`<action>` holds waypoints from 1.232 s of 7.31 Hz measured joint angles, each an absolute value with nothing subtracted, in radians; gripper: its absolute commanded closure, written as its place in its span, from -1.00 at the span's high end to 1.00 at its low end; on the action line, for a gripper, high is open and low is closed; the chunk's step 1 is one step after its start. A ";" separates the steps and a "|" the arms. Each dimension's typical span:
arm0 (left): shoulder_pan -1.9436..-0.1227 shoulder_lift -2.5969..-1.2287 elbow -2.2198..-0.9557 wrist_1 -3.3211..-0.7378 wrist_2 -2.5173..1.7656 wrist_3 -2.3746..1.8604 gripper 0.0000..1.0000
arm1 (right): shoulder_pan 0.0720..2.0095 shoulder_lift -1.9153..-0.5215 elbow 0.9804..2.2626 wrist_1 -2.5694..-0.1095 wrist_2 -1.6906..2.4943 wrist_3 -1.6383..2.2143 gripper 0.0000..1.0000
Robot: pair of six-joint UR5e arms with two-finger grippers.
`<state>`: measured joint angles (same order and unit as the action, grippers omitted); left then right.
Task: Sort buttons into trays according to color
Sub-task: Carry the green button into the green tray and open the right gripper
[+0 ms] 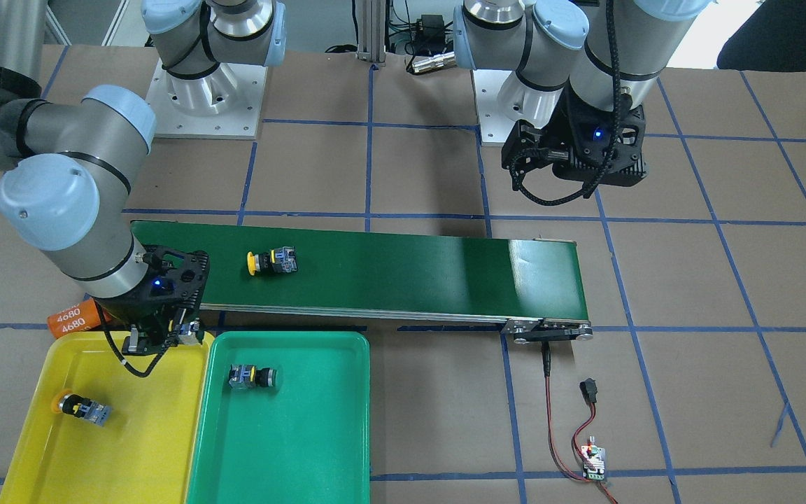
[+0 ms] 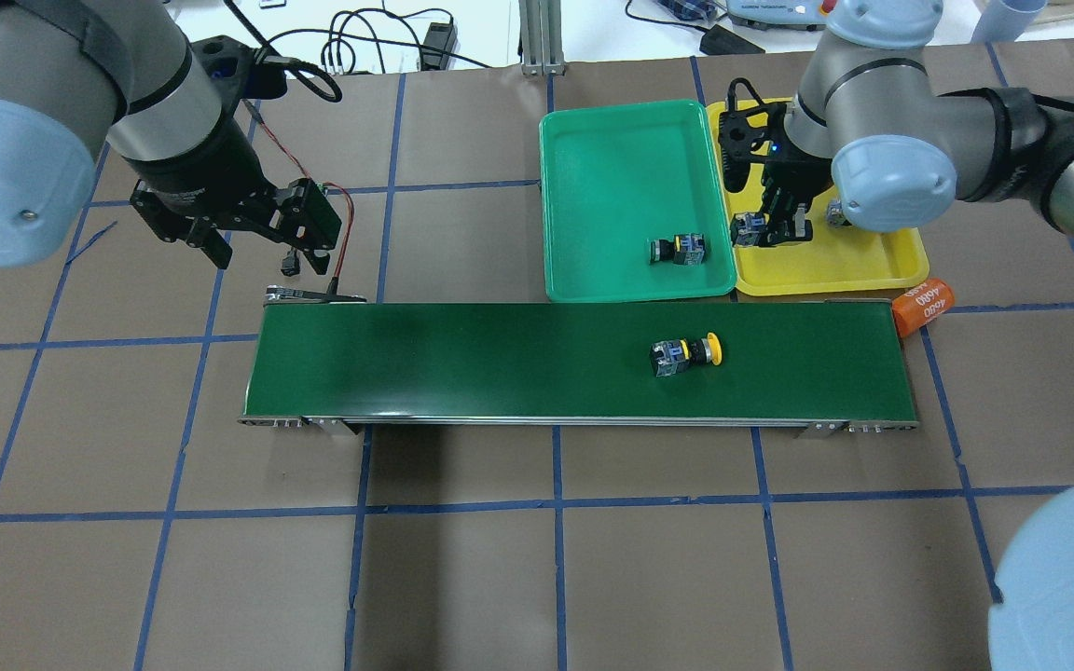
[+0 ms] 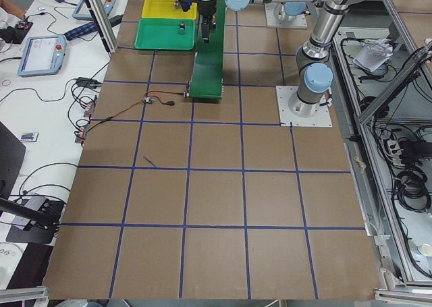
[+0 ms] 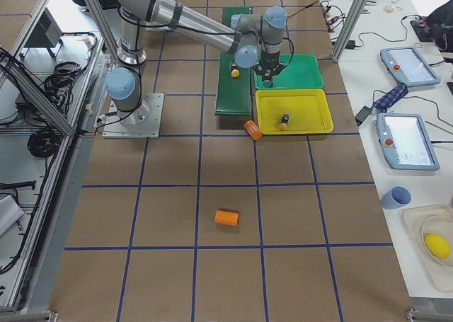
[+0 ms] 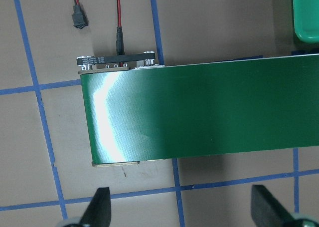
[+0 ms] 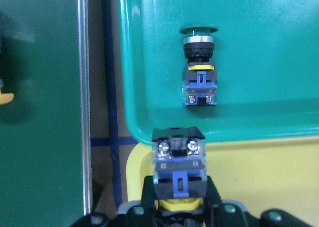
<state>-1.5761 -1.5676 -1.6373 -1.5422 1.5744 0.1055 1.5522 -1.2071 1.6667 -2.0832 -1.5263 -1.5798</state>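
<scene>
My right gripper (image 6: 179, 199) is shut on a button (image 6: 178, 162) with a black-and-blue body. Its cap is hidden. It hangs over the border between the yellow tray (image 1: 130, 448) and the green tray (image 1: 305, 448), as the overhead view (image 2: 748, 229) also shows. A green-capped button (image 6: 199, 67) lies in the green tray (image 2: 612, 168). A yellow-capped button (image 1: 81, 406) lies in the yellow tray. Another yellow-capped button (image 2: 684, 354) lies on the conveyor belt. My left gripper (image 5: 182, 209) is open and empty, above the belt's far end.
The dark-green conveyor belt (image 1: 410, 273) runs beside both trays. An orange cylinder marked 4680 (image 2: 921, 306) lies by the yellow tray's corner. Another orange cylinder (image 4: 227, 218) lies far off on the table. Red-and-black wires and a small circuit board (image 1: 593, 462) lie near the belt's motor end.
</scene>
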 measured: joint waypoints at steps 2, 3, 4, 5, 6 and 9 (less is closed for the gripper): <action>-1.575 -1.568 -1.637 -1.541 1.573 0.105 1.00 | 1.661 -1.146 1.601 -2.123 -1.518 -1.549 -0.90; -1.575 -1.567 -1.636 -1.541 1.572 0.106 1.00 | 1.703 -1.113 1.561 -2.129 -1.516 -1.493 -0.88; -1.575 -1.567 -1.636 -1.540 1.572 0.105 1.00 | 1.738 -1.082 1.521 -2.130 -1.517 -1.439 -0.88; -1.575 -1.567 -1.637 -1.540 1.572 0.105 1.00 | 1.771 -1.051 1.493 -2.128 -1.534 -1.411 -0.42; -1.575 -1.568 -1.637 -1.540 1.572 0.105 1.00 | 1.792 -1.030 1.479 -2.126 -1.553 -1.400 0.99; -1.575 -1.566 -1.636 -1.540 1.572 0.106 1.00 | 1.800 -1.021 1.485 -2.120 -1.562 -1.395 1.00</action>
